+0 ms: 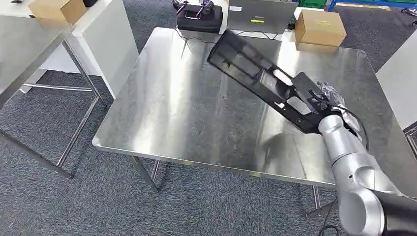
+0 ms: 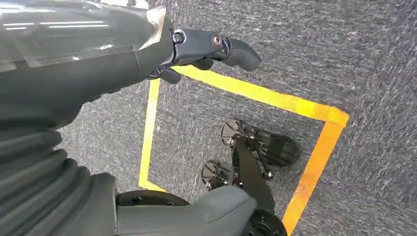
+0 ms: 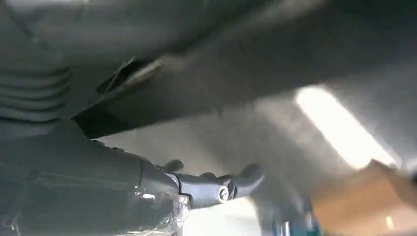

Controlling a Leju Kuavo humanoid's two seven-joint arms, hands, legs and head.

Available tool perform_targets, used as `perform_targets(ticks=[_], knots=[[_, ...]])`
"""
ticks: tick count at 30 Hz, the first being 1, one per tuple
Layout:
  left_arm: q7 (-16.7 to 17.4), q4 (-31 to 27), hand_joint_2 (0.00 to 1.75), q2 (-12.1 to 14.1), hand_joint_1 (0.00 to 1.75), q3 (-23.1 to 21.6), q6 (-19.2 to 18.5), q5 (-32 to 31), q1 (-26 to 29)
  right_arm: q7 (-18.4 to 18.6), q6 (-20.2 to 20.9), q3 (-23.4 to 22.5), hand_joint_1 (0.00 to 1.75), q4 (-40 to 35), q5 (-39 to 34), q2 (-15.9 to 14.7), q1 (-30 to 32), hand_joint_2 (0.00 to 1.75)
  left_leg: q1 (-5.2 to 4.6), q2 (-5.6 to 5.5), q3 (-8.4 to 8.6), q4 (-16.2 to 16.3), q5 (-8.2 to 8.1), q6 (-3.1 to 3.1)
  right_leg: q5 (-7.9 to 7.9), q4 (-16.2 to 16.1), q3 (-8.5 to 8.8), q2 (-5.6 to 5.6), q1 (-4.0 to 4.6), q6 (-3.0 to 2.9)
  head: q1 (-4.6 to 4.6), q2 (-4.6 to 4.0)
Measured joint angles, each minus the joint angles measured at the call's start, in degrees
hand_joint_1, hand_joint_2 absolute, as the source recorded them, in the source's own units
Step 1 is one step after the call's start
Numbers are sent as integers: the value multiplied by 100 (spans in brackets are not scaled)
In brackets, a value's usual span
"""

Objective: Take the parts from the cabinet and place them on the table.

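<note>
Steel table (image 1: 162,113) below — right hand (image 1: 324,101) grips black part (image 1: 255,73).

- A steel table (image 1: 187,108) is standing on grey carpet (image 1: 59,206).
- A cardboard box (image 1: 319,27) is sitting beyond the table's far right corner.
- Yellow tape (image 2: 275,101) is marking the floor.
- Light is reflecting off the tabletop.

Right hand (image 1: 325,101): fingers visible beside the black part (image 1: 260,78) it holds.
Right wrist view: blurred, part's shape unclear.
Cardboard box (image 1: 51,8): wholly in head view.
Left hand (image 2: 196,49): open and empty.
</note>
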Motion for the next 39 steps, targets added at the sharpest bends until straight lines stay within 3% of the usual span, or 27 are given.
perform_targets(ticks=[3, 11, 19, 39], knots=[[42, 0, 175, 7, 0, 53, -7, 2, 0, 307, 605, -373, 0, 9, -270, 24, -115, 0, 0, 1, 1, 0, 0, 0, 1, 0, 1, 1, 0, 0, -2, 0], [72, 0, 175, 22, 0, 90, -11, 37, -4, 510, 963, -816, 0, 24, -447, 114, -283, 0, 1, -3, 4, 0, 1, 0, 0, 0, 3, -1, 0, 0, -2, 0], [72, 0, 175, 24, 0, 133, -13, 64, -6, 506, 1018, -1030, 0, 24, -510, 190, -329, 0, 0, -1, 3, 0, 0, 0, 0, 0, 3, 0, -1, 1, -2, 0], [2, 0, 175, 24, 0, 225, -74, 68, -8, 285, 841, -1048, 0, 24, -355, 260, -397, 0, 0, -2, 4, 0, 1, 0, 0, 0, 4, 0, 0, 1, -2, 0]])
